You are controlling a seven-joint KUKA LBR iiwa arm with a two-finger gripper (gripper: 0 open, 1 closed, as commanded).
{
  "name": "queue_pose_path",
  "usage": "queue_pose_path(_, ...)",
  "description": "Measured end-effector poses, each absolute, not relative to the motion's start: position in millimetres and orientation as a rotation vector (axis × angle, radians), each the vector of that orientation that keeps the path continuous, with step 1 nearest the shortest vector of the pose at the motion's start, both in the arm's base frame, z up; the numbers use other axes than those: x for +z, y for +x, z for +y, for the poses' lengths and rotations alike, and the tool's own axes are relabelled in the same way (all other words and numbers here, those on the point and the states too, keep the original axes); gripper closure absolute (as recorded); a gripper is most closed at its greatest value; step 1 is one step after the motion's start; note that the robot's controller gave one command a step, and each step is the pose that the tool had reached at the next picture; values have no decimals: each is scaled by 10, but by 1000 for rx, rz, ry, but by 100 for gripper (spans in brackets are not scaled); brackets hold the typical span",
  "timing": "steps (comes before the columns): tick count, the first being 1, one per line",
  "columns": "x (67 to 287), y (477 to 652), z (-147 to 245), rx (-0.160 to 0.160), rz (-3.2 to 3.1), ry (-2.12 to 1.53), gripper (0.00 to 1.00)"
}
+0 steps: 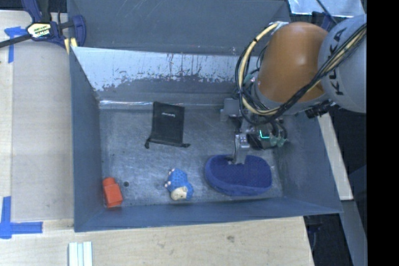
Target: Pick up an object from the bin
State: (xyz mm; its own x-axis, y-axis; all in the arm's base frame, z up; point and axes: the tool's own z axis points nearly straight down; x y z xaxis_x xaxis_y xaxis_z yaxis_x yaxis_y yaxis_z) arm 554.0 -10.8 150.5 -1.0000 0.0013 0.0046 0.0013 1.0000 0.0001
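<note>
Grey metal bin (84,152), seen from above. At the near left, a small orange block (112,192) lies close to the left wall. Farther back, towards the middle, a flat black pouch (168,124) rests on the floor, well apart from the rest. Near the front sits a small blue-and-cream soft toy (178,184). Just right of it lies a dark blue rounded cushion (246,179) — the thing beneath the gripper (239,157), whose tip meets or nearly meets the cushion's far edge. Whether the gripper is spread or closed cannot be told. Risk: contact falls at the rim rather than the middle, so the broad, soft body may merely dimple or slip free — or be shoved against the near wall.
</note>
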Motion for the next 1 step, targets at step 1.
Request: queue_pose_path(1,713,4975,-1050,1,-3129,238,0)
